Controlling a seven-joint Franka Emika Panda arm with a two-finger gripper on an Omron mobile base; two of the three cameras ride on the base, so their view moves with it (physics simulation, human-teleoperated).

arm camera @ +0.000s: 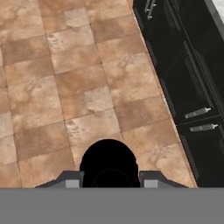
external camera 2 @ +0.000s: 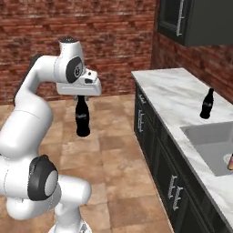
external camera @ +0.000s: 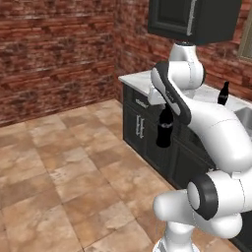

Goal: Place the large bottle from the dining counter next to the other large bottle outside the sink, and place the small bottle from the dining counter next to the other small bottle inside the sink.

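While hanging upright over the tiled floor [external camera 2: 104, 150], a large dark bottle [external camera 2: 82, 117] is clamped in the gripper [external camera 2: 81, 96] — well apart from another dark bottle [external camera 2: 207, 103] on the marble counter [external camera 2: 173, 93] beside the sink [external camera 2: 205, 141].

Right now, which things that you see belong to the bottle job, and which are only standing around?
For the job:
- held large bottle
- gripper
- other large bottle
- sink
- counter

Only around:
- cabinet doors
- wall cabinet
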